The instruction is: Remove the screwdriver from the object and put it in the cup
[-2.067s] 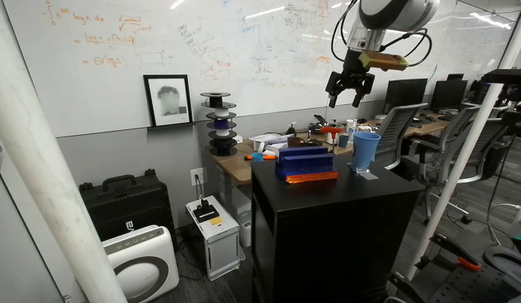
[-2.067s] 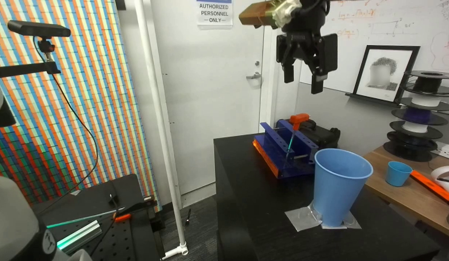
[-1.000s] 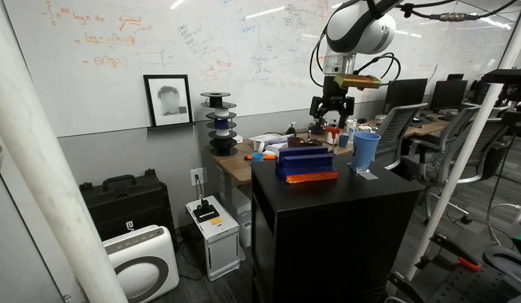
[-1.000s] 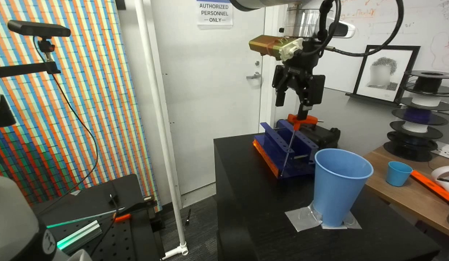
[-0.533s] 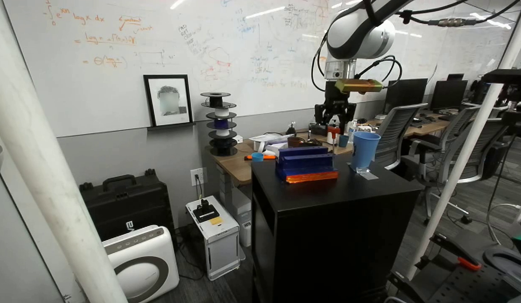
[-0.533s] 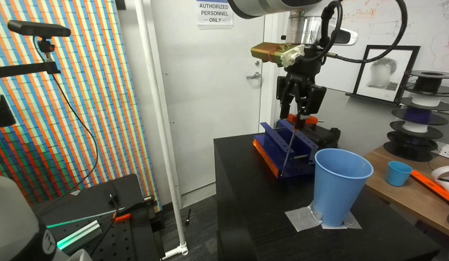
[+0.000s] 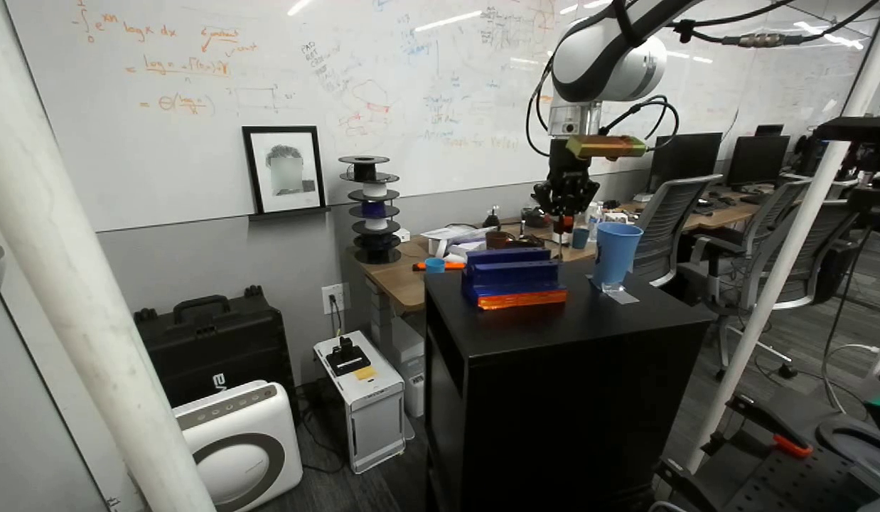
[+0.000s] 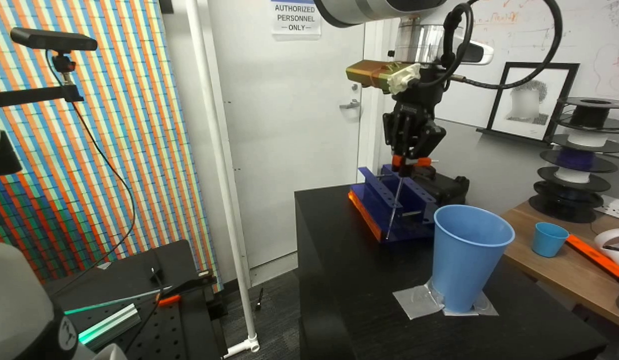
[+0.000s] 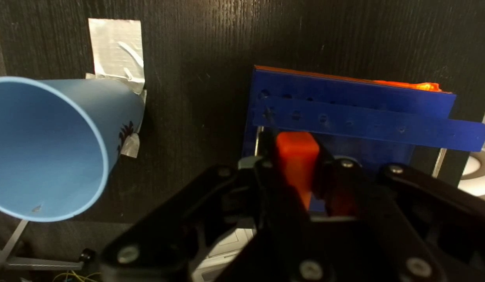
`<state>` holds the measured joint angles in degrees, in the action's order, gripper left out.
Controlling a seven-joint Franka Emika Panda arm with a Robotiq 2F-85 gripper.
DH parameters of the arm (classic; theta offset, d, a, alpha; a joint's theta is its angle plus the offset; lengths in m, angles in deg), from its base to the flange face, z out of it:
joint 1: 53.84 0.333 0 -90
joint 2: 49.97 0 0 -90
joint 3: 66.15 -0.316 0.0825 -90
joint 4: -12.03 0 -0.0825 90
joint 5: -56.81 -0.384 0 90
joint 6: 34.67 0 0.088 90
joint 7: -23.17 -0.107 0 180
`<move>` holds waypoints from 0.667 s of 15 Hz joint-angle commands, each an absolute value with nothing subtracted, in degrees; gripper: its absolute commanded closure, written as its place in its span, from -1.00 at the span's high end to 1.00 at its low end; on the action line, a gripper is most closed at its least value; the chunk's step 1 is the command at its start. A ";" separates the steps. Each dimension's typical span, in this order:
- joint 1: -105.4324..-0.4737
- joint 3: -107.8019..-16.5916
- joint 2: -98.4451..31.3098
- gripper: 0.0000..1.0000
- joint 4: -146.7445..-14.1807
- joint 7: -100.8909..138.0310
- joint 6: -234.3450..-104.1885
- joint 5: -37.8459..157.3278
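Note:
The orange-handled screwdriver (image 8: 423,161) stands nearly upright, its thin shaft running down into the end of the blue object (image 8: 374,220), a railed stand with an orange side. My gripper (image 8: 403,166) is shut on the handle from above, just over the object. In the wrist view the handle (image 9: 298,150) sits between the dark fingers, which hide its lower part. The tall light-blue cup (image 8: 464,270) stands upright beside the object, its mouth facing up; in the wrist view the cup (image 9: 105,103) is at the left, apart from the gripper.
Object and cup share a black cabinet top (image 7: 532,328); silvery tape (image 8: 417,301) holds the cup's base. Behind is a wooden desk (image 7: 404,274) with a small blue cup (image 8: 548,240), stacked spools (image 7: 374,213) and clutter. Office chairs (image 7: 667,227) stand beyond.
My gripper came down to the screwdriver handle and its fingers shut on it. Over the last half second the object and screwdriver shifted slightly away from the cup.

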<state>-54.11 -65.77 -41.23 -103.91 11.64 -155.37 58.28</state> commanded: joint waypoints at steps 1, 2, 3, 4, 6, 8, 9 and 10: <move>-53.30 -66.01 -44.51 -0.90 -104.80 12.37 -154.84 59.04; -53.05 -66.25 -45.63 -0.90 -105.17 12.48 -154.69 59.34; -52.88 -66.44 -46.53 -0.90 -105.44 12.67 -154.60 59.56; -52.71 -66.62 -47.52 -0.90 -105.76 12.85 -154.60 59.86; -52.25 -67.04 -50.24 -0.90 -106.80 12.62 -154.64 60.93; -51.94 -67.50 -53.21 -0.90 -107.99 12.20 -154.80 62.68; -51.93 -67.73 -54.62 -0.90 -108.54 12.17 -154.87 63.56; -52.07 -67.89 -56.74 -0.89 -109.40 11.64 -155.37 64.93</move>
